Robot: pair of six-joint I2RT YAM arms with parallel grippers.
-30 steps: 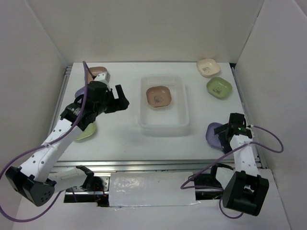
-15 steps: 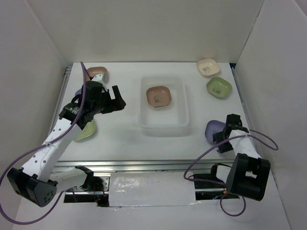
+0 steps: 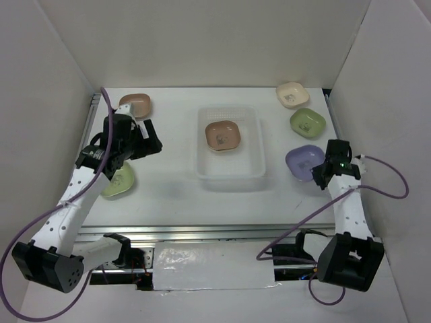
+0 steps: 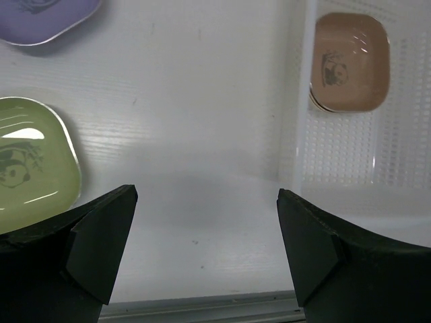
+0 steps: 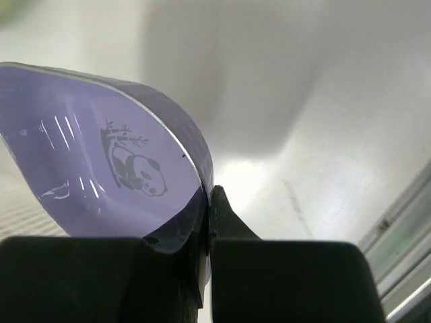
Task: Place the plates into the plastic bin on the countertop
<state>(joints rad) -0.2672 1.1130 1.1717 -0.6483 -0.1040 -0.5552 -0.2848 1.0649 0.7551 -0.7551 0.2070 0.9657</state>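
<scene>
My right gripper (image 3: 321,172) is shut on the near right rim of a lavender plate (image 3: 303,161), held tilted just above the countertop (image 3: 175,192); the right wrist view shows the rim pinched at the gripper (image 5: 209,196) and the plate's (image 5: 101,168) panda mark. The plastic bin (image 3: 252,158) sits mid-table with a brown plate (image 3: 223,134) inside. My left gripper (image 3: 153,140) hovers open and empty left of the bin (image 4: 296,101). Below it lie a light green plate (image 4: 30,158) and a second lavender plate (image 4: 40,17).
A cream plate (image 3: 291,94) and a green plate (image 3: 308,122) lie at the far right. Another brown plate (image 3: 135,103) sits far left, and a light green one (image 3: 118,180) near the left arm. White walls enclose the table; a metal rail (image 3: 222,232) runs along the front.
My right gripper closed on the lavender plate's rim and carried it up and farther from the front edge. The left arm drew back to the left, away from the bin.
</scene>
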